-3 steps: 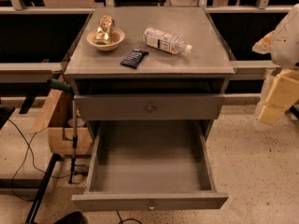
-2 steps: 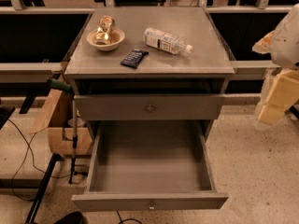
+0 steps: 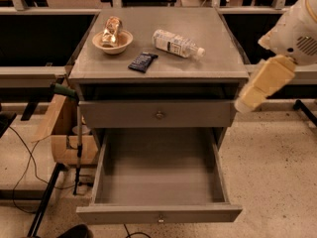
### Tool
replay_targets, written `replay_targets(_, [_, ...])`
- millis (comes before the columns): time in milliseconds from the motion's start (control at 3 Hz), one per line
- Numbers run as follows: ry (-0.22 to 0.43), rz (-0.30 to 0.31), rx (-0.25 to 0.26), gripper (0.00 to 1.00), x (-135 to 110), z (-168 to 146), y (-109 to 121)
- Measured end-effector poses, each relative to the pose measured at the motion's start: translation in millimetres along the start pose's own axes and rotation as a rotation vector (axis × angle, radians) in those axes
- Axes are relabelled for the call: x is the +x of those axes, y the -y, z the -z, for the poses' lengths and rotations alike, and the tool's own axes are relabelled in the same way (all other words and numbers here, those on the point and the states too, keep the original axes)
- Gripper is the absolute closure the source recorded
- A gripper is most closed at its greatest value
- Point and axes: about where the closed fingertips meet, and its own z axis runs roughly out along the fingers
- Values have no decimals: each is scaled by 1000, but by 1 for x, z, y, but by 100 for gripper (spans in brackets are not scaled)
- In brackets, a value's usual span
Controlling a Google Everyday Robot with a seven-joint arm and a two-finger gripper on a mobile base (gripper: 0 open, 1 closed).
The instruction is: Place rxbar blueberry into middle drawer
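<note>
Three items lie on the cabinet top: the rxbar blueberry, a clear water bottle on its side, and a shallow bowl holding a gold can.

- Bar: flat, near the front edge of the top, left of centre. It lies between the bowl and the bottle and touches neither.
- Middle drawer: pulled fully out, tray bare. The drawer above it is closed.
- Gripper: off the right front corner of the cabinet, above the level of the top. It holds nothing that I can see. Its jaws are wide open. It is well apart from the bar.

Step in hand (judgement): the approach to the pick. The bar is not grasped, so nothing of the transfer is done; only the drawer stands ready.

Next move calls for: carrying the gripper left over the front edge, and coming down on the bar with the jaws across its narrow width. The bar is thin and lies flat, so the descent must reach nearly to the surface.

In the way:
- The bottle lies on the line from the gripper to the bar, and a low sweep could roll it.
- The bowl is close on the far left.
- The closed upper drawer front overhangs the back of the open tray, so the release should be toward the tray's middle or front.

Around: cables and a wooden box on the floor at left, clear of the path.
</note>
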Motion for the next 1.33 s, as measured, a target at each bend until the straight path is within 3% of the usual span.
replay_targets(333, [186, -154, -7, 0, -55, -21, 21])
replay_targets(667, [315, -293, -2, 0, -113, -41, 40])
replay_targets(1333, [334, -306, 6, 0, -112, -38, 40])
